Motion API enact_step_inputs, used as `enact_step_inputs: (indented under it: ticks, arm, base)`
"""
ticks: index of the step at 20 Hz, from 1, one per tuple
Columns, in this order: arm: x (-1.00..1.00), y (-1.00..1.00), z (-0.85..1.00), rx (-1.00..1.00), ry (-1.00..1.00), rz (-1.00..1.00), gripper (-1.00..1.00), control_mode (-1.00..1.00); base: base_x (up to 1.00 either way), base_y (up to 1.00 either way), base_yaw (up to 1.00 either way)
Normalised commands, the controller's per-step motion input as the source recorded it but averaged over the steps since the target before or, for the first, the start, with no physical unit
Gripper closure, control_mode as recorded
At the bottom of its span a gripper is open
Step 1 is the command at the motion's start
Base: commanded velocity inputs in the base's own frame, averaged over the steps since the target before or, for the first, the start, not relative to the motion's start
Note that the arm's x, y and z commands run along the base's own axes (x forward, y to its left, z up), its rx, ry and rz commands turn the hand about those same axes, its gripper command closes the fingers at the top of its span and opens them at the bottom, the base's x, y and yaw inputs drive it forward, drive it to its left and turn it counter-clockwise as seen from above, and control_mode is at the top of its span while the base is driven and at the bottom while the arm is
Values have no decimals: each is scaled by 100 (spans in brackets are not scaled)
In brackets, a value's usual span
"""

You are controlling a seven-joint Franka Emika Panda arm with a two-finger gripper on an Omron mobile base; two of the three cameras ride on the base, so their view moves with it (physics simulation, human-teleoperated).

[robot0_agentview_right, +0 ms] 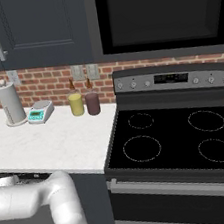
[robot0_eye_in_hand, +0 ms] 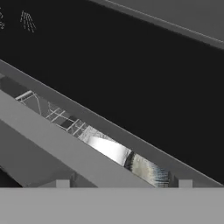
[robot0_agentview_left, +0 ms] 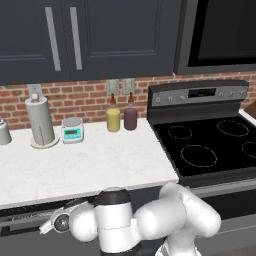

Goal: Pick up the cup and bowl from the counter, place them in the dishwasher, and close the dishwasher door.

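1 narrow gap stood between the dark navy-grey dishwasher door (robot0_eye_in_hand: 131,78) and white wire racks (robot0_eye_in_hand: 57,114); claw state could not be told.

- Counter (robot0_agentview_left: 100,165): white, faintly veined slab with a thick front edge, lying left of the black stovetop.
- Dishwasher (robot0_agentview_left: 30,215): set under the counter; a narrow gap along its top shows white wire rack (robot0_eye_in_hand: 57,114) inside.
- Dishwasher door (robot0_eye_in_hand: 131,78): dark flat panel, nearly shut, upper edge just off the frame.
- A shiny grey rounded item (robot0_eye_in_hand: 111,148) lies in the gap; cannot tell which.
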Motion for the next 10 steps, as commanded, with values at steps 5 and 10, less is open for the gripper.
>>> enact_step_inputs:
  ticks: [5,10]
  arm:
    - [-24,21,-45,-5,-23,-31,-100,-100]
    - [1,26,-100,-11,-22,-70,-100,-100]
  base:
    - [0,0,0]
    - [0,0,0]
